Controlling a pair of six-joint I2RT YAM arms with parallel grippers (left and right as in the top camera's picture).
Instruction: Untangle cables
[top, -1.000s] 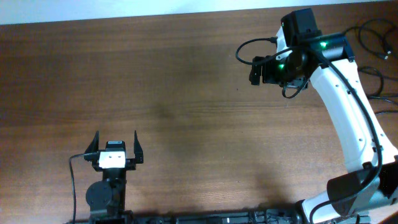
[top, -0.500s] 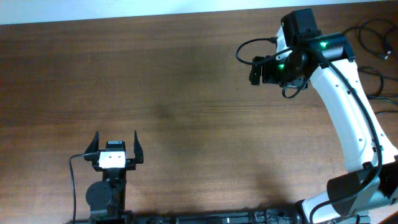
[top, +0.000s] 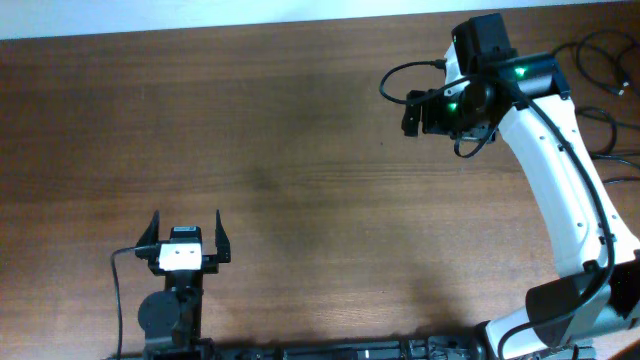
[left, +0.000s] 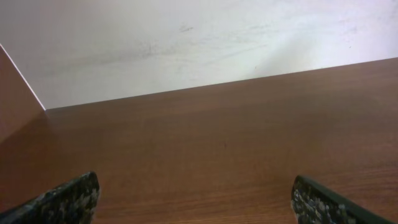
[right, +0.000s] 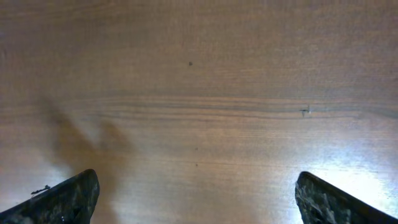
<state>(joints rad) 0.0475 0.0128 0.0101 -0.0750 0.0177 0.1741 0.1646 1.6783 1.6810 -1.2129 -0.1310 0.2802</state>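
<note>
While cables (top: 604, 58) lie far right, left claw (top: 187, 217) and right claw (right: 196, 191) gape wide.

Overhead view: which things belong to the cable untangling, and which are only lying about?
For the job: cables at the far right edge; left pincer; right pincer, both open.
Not for the job: table; white wall.

Left gripper (left: 199, 205) spread wide, its dark weave-patterned fingertips (left: 68, 200) in the two bottom corners, brown wood-grain worktop (left: 217, 143) between and beyond them, far edge of the worktop meeting a scuffed white wall (left: 186, 43), a brown slanted surface at far left
</note>
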